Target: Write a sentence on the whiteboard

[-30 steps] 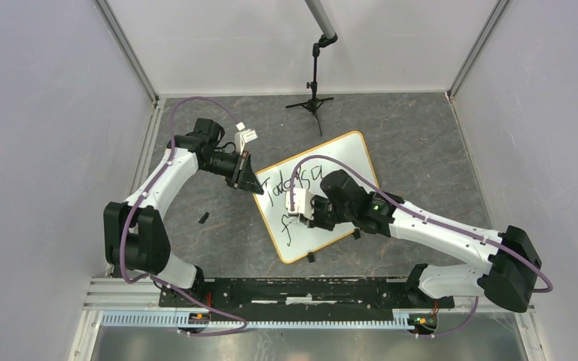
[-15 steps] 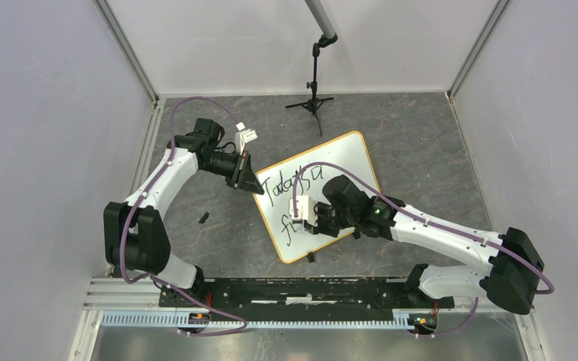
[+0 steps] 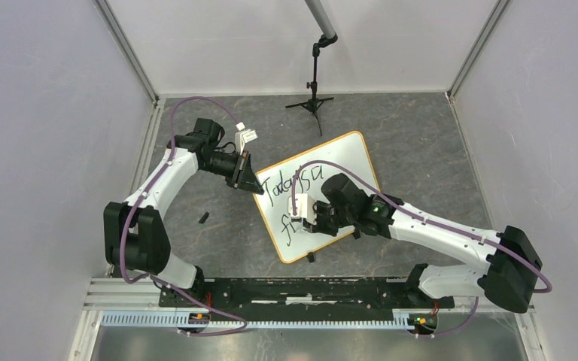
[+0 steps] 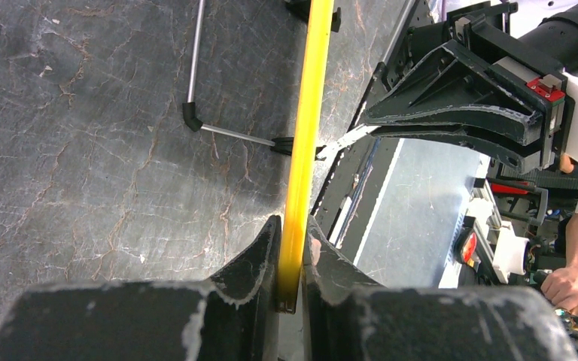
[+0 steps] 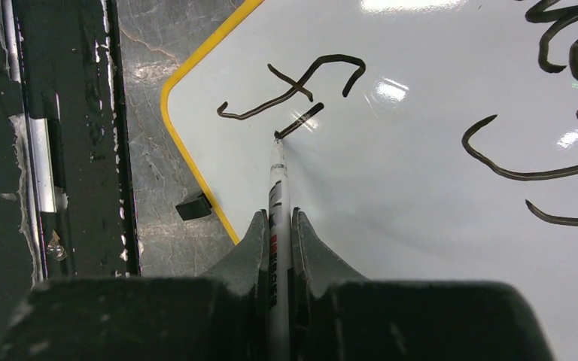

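The whiteboard [image 3: 346, 162] lies tilted on the grey floor, white with a yellow rim. The sentence [image 3: 293, 183] shows one black line of script and, below it, an "f" [image 5: 293, 89] with a short stroke [image 5: 301, 120] beside it. My left gripper [image 3: 254, 183] is shut on the board's yellow rim [image 4: 305, 135] at its left corner, and it also shows in the left wrist view [image 4: 292, 248]. My right gripper [image 3: 306, 220] is shut on a white marker [image 5: 278, 180] over the near left part of the board [image 5: 421, 226]. The marker's tip touches the end of the short stroke.
A black tripod stand [image 3: 314, 98] is at the back. A small black piece [image 3: 204, 218] lies on the floor left of the board. Black clip feet [image 3: 311, 257] sit on the board's near edge, one in the right wrist view [image 5: 193, 205]. The base rail [image 3: 293, 289] runs along the front.
My right gripper has moved a little toward the near edge of the board with the marker, and is still moving. The left gripper has not moved.
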Tool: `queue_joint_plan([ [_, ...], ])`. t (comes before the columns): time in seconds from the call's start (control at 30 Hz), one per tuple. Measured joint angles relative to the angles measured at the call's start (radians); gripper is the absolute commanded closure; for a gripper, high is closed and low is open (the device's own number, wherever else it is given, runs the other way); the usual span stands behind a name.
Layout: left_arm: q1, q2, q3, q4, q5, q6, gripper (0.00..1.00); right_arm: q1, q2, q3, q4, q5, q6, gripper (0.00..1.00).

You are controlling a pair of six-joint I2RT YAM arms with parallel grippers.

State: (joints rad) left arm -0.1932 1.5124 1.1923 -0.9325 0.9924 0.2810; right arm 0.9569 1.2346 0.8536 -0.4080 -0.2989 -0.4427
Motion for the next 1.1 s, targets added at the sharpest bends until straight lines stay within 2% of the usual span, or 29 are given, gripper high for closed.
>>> queue_joint_plan([
  [0.33,0.0,0.0,0.002,-0.001,0.0,0.0,0.98,-0.048,0.007,0.048,-0.004,-0.011,0.0,1.0],
  [1.1,-0.001,0.0,0.004,-0.005,0.0,0.0,0.98,-0.058,-0.019,0.042,-0.023,-0.045,-0.027,1.0],
])
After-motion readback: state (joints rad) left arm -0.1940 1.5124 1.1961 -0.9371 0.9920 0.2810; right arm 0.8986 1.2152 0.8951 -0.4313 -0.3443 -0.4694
